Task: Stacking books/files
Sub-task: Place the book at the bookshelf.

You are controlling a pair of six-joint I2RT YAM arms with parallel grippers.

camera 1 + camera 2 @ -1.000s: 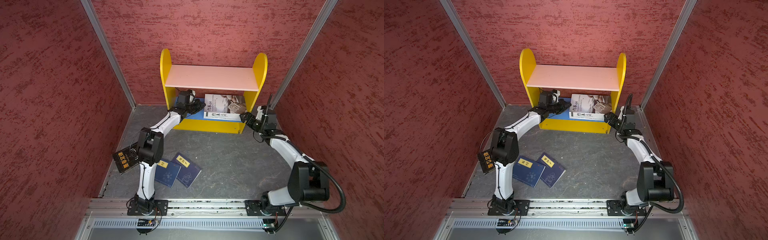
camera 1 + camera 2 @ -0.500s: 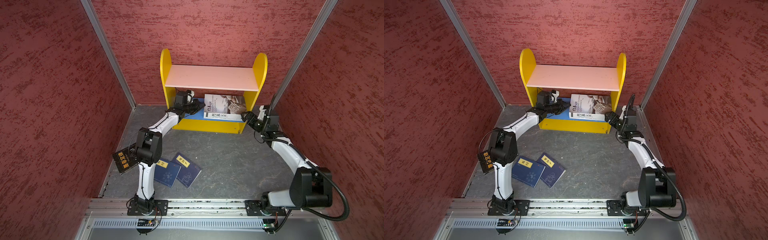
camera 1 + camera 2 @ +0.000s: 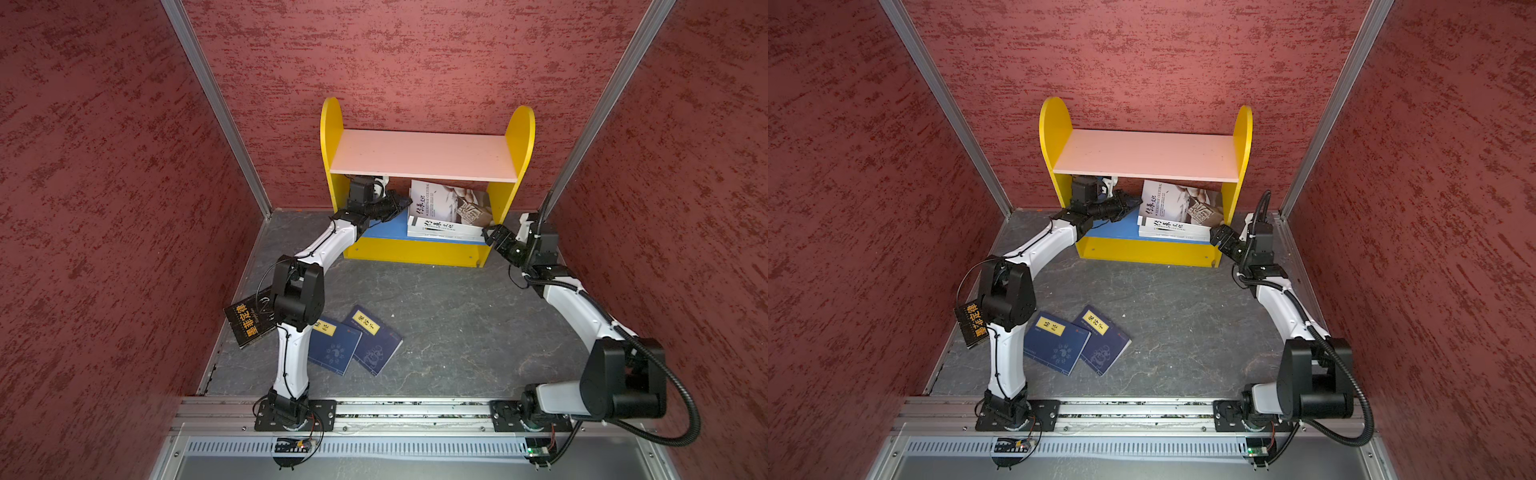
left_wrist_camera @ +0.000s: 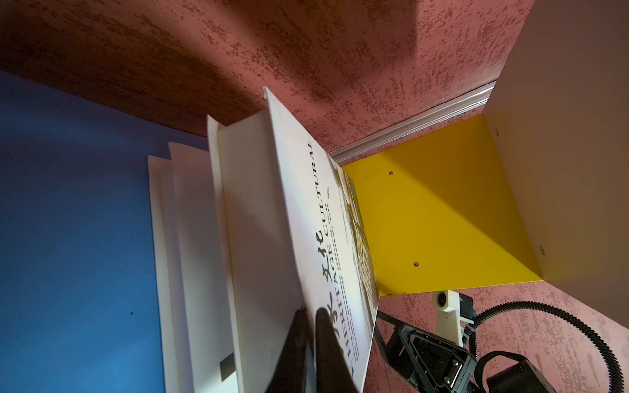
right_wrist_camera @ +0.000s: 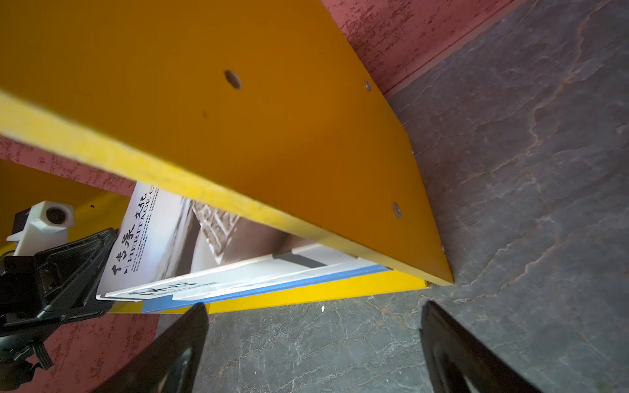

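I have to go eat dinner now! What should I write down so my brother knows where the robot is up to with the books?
Left gripper: shut on the edge of the tilted white book, inside the yellow shelf's lower compartment.
Right gripper: open, empty, just outside the shelf's right front corner.
Second white book: flat under the tilted one.
Two navy books: side by side on the floor. Black book: at the floor's left edge.
Done: both white books are in the shelf.
Left: lay the tilted one flat, then probably stack the navy and black books.
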